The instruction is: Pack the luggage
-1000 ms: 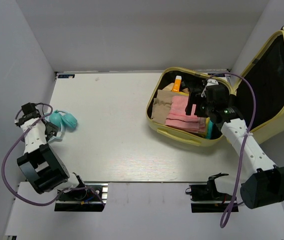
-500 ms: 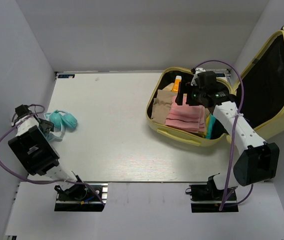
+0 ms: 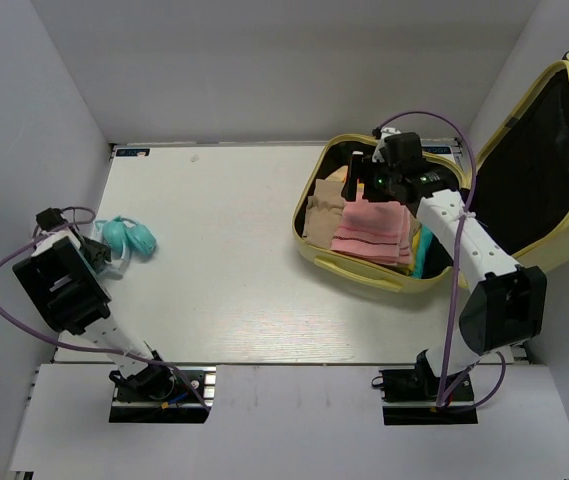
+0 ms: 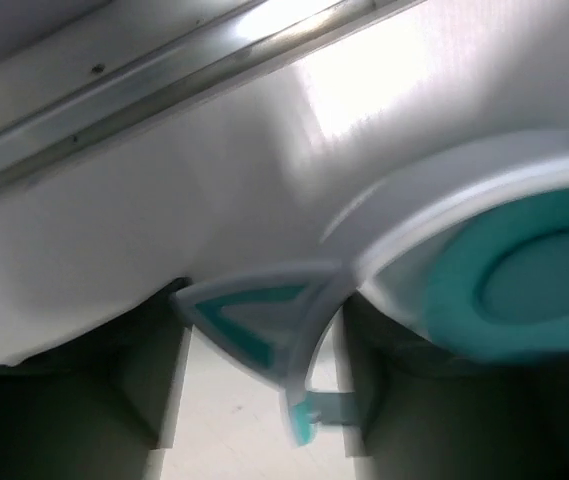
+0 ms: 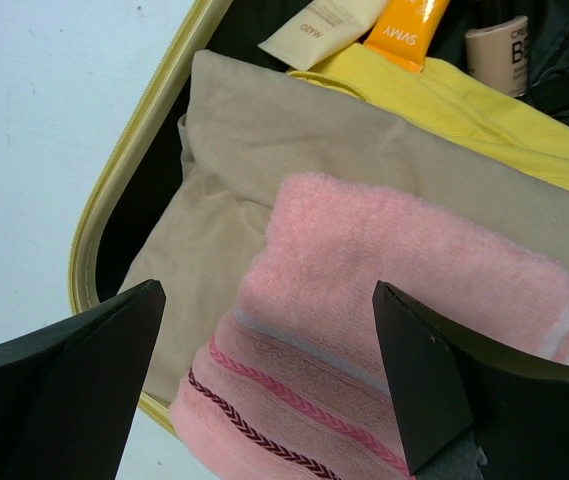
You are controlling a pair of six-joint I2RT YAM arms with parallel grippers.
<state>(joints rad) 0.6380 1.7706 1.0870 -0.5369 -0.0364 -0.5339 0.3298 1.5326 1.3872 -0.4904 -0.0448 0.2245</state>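
Observation:
The pale yellow luggage (image 3: 364, 271) lies open at the right, its lid (image 3: 539, 170) standing up behind. Inside are a folded pink towel (image 3: 374, 230) on a beige cloth (image 3: 319, 215). My right gripper (image 3: 362, 185) is open and empty, hovering just above the towel (image 5: 394, 300) near the luggage's far side; in the right wrist view it (image 5: 264, 340) straddles the towel. Teal and white headphones (image 3: 127, 238) lie at the table's left edge. My left gripper (image 3: 94, 250) is open at them, the white headband (image 4: 309, 330) between its fingers (image 4: 159, 390).
An orange tube (image 5: 409, 25), a cream tube (image 5: 324, 30) and a yellow cloth (image 5: 444, 95) lie at the back of the luggage. The zip rim (image 5: 114, 190) runs along its left side. White walls close in the table on the left, back and right.
My right gripper has moved from the far right of the towel to the luggage's far left part. My left arm has swung round while its gripper stayed by the headphones.

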